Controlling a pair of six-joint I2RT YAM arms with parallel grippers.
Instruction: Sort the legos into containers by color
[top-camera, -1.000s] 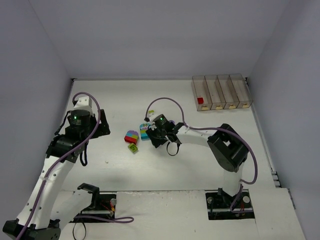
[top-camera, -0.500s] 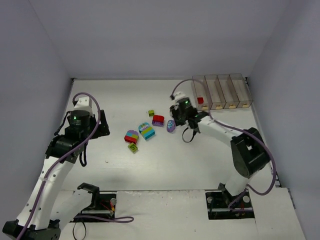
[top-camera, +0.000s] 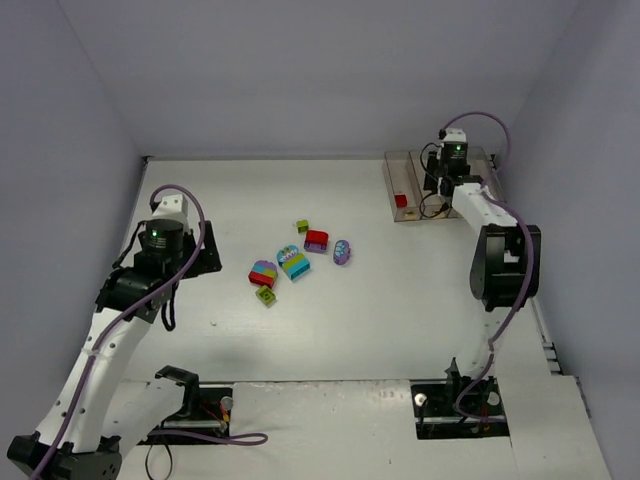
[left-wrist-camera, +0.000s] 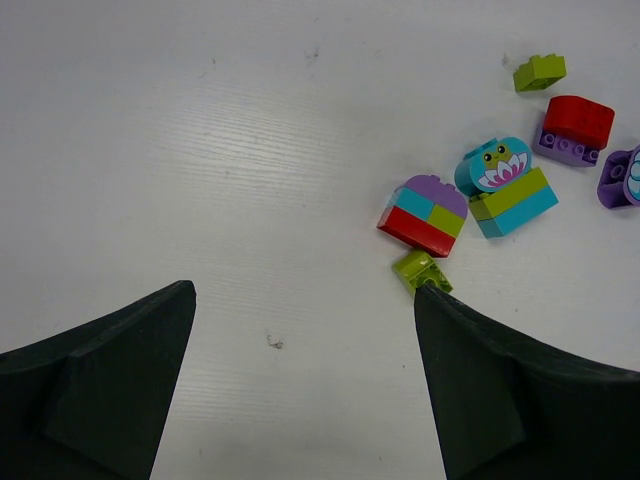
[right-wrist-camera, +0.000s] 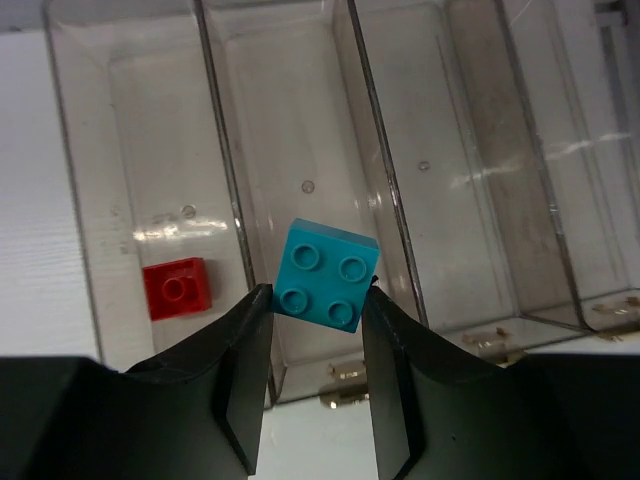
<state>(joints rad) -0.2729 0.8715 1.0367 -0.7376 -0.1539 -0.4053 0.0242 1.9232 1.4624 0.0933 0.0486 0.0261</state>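
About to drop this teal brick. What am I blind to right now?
- Top view: the teal brick is hidden beneath the right gripper.
- Right wrist view: the rightmost container is cut off by the frame edge.
- Left wrist view: a purple brick is cut by the right edge.

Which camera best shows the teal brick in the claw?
The right wrist view: the teal brick sits close up, pinched by the right claw above the bins. The top view hides it behind the arm; the left wrist view misses it.
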